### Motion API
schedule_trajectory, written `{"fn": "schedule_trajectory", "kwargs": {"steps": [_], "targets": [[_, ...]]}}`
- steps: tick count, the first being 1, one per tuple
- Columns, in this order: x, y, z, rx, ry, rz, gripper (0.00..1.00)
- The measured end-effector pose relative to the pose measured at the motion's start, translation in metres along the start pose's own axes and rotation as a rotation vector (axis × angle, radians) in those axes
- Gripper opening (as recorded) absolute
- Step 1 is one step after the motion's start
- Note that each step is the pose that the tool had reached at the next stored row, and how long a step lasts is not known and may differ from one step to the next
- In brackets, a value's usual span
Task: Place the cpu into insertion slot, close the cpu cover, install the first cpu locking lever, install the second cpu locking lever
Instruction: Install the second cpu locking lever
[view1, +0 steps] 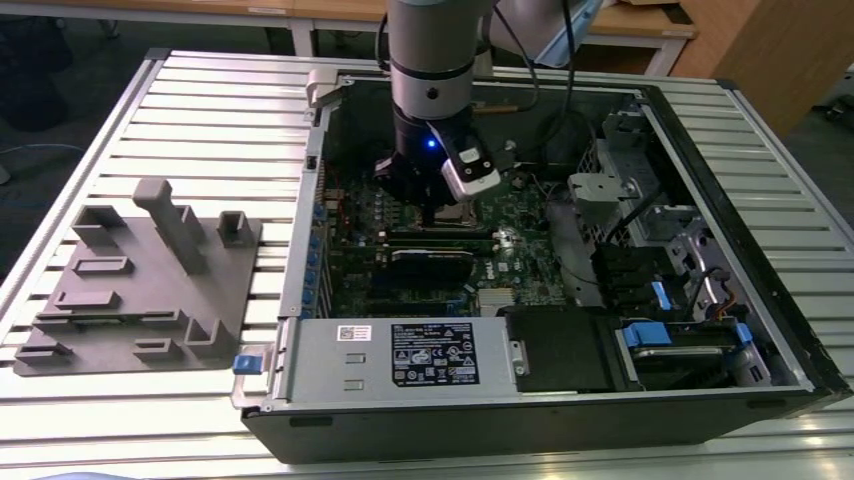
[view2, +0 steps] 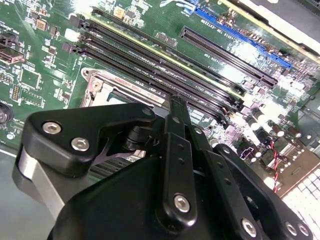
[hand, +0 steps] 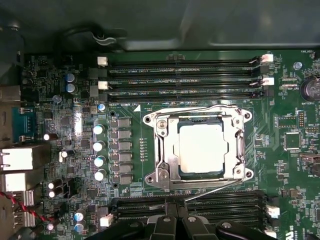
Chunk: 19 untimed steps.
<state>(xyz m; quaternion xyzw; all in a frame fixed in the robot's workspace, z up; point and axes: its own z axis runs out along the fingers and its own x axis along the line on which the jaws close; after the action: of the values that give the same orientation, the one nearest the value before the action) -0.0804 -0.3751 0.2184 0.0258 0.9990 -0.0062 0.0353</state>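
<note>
Cpu (hand: 201, 148) under closed cpu cover (hand: 170, 150), beside tool (hand: 176, 220)

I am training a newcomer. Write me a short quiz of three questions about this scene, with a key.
1. True or false: the cpu lies in the insertion slot.
2. The cpu cover is: A) down around the cpu, B) standing upright, C) outside the computer.
3. Fill in: the gripper is over a green circuit ____.
Key: 1 true; 2 A; 3 board.
</note>
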Motion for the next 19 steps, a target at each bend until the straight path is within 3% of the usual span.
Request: {"fn": "schedule_trajectory", "kwargs": {"steps": [19], "targets": [[0.0077, -0.0002, 0.0145, -0.0011, 0.0001, 0.0, 0.11]]}}
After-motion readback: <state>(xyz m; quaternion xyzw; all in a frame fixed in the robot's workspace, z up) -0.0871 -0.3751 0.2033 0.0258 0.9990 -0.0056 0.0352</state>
